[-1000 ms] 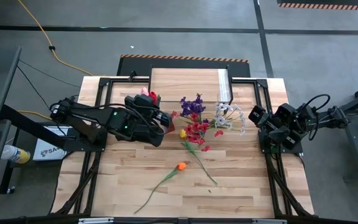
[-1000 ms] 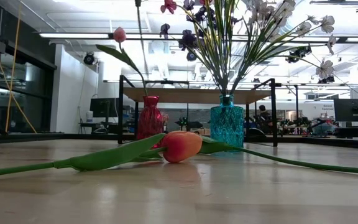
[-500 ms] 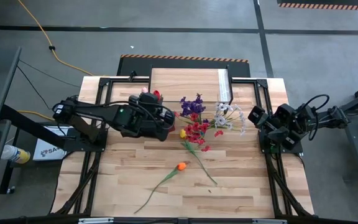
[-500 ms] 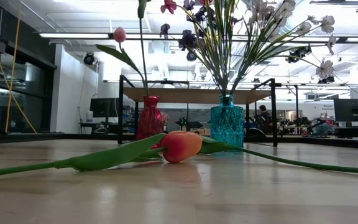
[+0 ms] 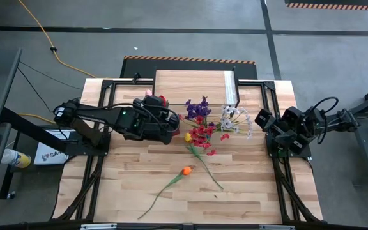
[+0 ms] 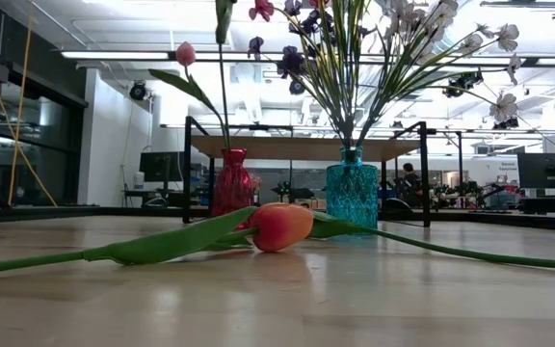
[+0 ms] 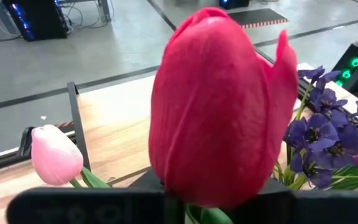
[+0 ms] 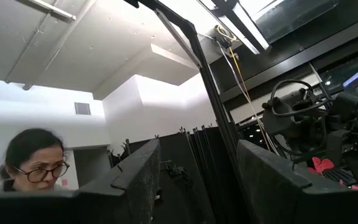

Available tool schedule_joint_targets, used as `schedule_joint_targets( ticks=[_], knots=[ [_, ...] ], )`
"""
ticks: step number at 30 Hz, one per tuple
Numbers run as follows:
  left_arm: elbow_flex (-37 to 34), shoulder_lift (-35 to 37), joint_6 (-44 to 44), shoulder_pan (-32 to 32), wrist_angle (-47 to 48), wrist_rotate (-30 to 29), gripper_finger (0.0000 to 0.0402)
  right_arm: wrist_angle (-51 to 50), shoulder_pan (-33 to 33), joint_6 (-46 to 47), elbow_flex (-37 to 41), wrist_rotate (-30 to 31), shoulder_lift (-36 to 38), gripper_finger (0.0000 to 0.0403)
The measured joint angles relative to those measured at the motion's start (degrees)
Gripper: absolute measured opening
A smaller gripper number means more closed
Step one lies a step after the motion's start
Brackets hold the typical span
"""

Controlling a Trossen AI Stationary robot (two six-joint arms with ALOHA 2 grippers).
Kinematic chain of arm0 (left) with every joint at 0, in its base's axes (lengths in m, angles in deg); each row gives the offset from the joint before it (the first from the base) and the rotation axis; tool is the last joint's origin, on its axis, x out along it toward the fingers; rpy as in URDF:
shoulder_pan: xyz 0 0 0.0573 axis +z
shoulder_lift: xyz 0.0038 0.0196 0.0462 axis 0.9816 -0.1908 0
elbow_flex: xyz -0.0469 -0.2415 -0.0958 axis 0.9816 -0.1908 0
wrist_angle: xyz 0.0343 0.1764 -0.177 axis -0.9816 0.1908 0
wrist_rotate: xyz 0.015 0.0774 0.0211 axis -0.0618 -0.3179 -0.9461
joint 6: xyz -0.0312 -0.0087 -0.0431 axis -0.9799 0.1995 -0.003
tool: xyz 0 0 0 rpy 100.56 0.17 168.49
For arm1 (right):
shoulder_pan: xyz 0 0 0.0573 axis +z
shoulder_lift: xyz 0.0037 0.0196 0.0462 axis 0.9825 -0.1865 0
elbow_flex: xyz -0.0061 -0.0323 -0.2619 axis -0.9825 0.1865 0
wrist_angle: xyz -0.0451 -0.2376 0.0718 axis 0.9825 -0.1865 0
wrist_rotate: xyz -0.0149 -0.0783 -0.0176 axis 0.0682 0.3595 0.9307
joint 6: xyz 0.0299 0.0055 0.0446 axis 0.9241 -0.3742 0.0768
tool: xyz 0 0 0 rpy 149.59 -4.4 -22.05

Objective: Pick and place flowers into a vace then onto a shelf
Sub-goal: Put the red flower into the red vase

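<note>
With the left hand [image 5: 166,120] at ten o'clock on the worktop [image 5: 235,191], grip hidden, a red tulip [image 7: 219,106] stands over the red vase [image 6: 231,183]; releasing it calls for a straight lift.

Left gripper [image 5: 165,122] lowered slightly over the red vase [image 6: 231,183] — perhaps loosening.

The left arm reaches from the table's left edge toward the centre, forearm roughly level, and the left gripper [image 5: 160,121] is positioned above the table's middle-rear area. Whether its fingers are parted or closed is not discernible. The right arm is folded at the table's right edge, and the right gripper [image 5: 265,119] points upward with its fingers [image 8: 135,180] parted and holding nothing.
</note>
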Motion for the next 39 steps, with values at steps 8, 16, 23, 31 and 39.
schedule_joint_targets(
  ticks=[8,16,23,31,39],
  knots=[
    [0.0,0.0,-0.1,0.0,-0.4,0.1,0.0077,0.0,0.0,0.0,0.0,0.0,0.0,0.0205],
    [0.2,-2.1,-0.2,0.1,-0.5,0.5,0.0092,0.1,0.0,0.0,0.0,0.0,0.0,0.0204],
    [0.0,-3.9,-0.2,0.2,-0.2,1.1,0.0115,0.2,0.0,0.2,0.0,0.0,0.0,0.0205],
    [0.0,-3.9,-0.2,0.1,-0.3,1.0,0.0164,0.2,0.0,0.2,0.0,0.0,0.0,0.0205],
    [0.0,-3.9,-0.2,0.1,-0.2,1.3,0.0224,0.2,0.0,0.2,0.0,0.0,0.0,0.0206]
  ],
)
